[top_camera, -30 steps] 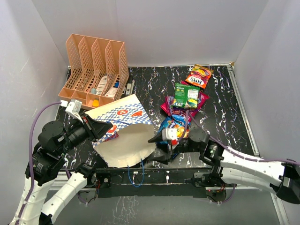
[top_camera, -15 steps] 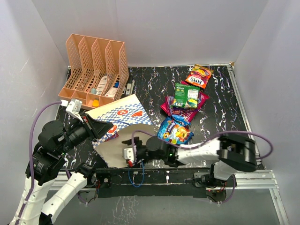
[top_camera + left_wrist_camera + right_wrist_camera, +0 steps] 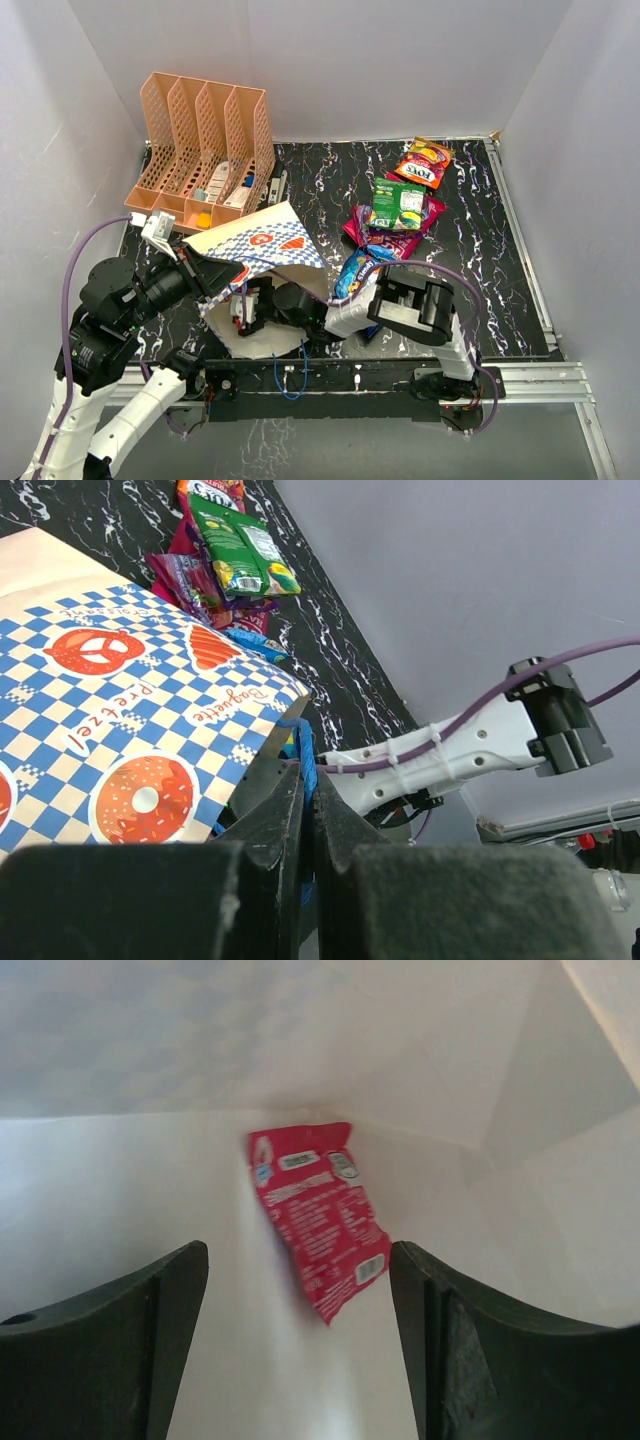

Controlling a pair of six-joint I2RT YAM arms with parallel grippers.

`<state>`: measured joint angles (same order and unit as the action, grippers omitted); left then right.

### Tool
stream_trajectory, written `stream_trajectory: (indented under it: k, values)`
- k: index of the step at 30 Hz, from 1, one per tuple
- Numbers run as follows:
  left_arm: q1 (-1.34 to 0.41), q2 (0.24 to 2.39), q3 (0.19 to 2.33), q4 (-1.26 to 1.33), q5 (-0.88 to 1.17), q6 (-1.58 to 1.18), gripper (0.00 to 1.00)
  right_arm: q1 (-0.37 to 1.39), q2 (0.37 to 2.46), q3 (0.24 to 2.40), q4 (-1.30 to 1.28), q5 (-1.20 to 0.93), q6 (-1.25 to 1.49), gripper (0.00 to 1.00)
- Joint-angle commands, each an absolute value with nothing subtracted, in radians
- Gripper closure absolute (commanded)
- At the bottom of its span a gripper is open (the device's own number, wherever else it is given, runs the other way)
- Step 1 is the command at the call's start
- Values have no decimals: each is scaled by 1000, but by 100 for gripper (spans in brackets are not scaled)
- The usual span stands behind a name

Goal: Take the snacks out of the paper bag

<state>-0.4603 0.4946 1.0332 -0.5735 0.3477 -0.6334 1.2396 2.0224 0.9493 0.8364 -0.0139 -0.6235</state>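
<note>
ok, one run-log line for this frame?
left gripper: shut on paper bag handle | right gripper: open, inside bag | red pouch: lying ahead, ungrasped

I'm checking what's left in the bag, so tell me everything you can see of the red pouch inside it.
The red pouch is a flat, glossy sachet showing small white print and two pale label patches. It lies slanted on the cream inner wall of the paper bag, near a fold. The right gripper is open in front of it, not touching.
</note>
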Motion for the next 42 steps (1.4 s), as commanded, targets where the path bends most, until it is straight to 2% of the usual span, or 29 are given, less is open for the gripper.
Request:
stream_trajectory:
  k: [1,11,18,24,27,30,33,36,42]
  values:
    - [-462,489,1026,-525,382,-649,100,1203,2072,1040,992,19,-450,20]
    - [-462,495,1016,-507,400,-653,100,1203,2180,1147,1027,204,-39,2]
    - [-462,497,1004,-491,409,-666,100,1204,2292,1291,814,328,16,2]
    - [-462,492,1007,-497,404,-666,100,1202,2325,1286,714,394,32,3]
    - [-462,497,1006,-492,406,-666,100,1195,2321,1262,705,380,67,15]
    - [-462,504,1013,-496,405,-662,100,1186,2302,1244,708,363,82,40]
    - [-462,508,1024,-506,401,-656,100,1182,2272,1226,735,361,64,56]
    - [-462,507,1033,-521,389,-648,100,1177,2240,1218,746,364,22,65]
    - [-462,506,1031,-533,378,-642,100,1173,2167,1164,800,374,-52,75]
